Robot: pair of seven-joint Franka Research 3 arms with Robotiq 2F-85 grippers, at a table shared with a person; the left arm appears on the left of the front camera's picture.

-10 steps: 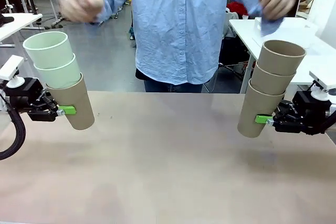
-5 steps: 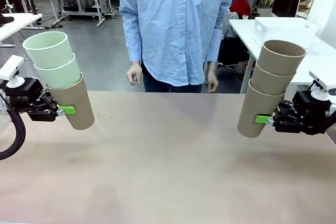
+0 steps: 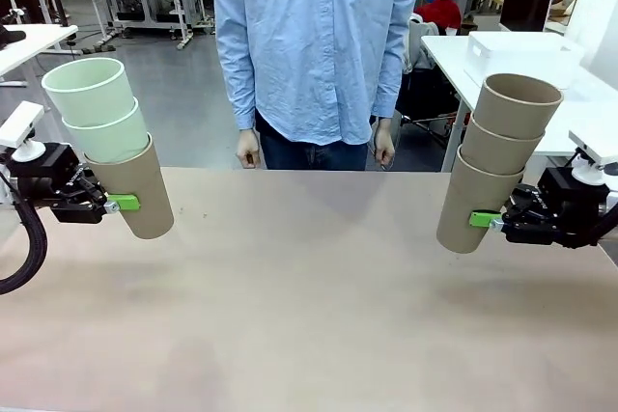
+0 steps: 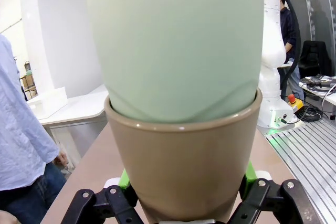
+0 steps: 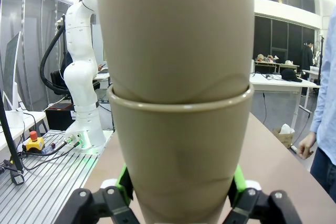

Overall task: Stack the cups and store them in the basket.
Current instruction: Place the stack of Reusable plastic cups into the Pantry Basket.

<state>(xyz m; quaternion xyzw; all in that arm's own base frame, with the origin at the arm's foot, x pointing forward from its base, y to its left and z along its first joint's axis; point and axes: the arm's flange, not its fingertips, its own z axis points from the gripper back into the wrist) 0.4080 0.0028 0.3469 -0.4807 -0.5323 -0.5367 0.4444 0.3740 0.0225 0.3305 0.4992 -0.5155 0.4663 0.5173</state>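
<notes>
My left gripper [image 3: 124, 204] is shut on a tan cup [image 3: 138, 190] at the table's left, held tilted above the surface. Two mint green cups [image 3: 97, 108] are nested in it. In the left wrist view the tan cup [image 4: 184, 166] sits between the green pads [image 4: 124, 178] with a mint cup [image 4: 178, 45] inside. My right gripper [image 3: 483, 220] is shut on the bottom tan cup [image 3: 471, 202] of a stack of three tan cups [image 3: 509, 123] at the table's right. The right wrist view shows that bottom cup [image 5: 178, 156] clamped. A white basket [image 3: 521, 53] rests on the far right side table.
A person in a light blue shirt [image 3: 314, 36] stands at the table's far edge, hands [image 3: 248, 151] hanging at their sides. The brown table [image 3: 309, 296] lies bare between the two arms. White side tables stand behind on both sides.
The person lowered both raised hands to their sides and stepped slightly left. Both arms and their cup stacks have stayed still.
</notes>
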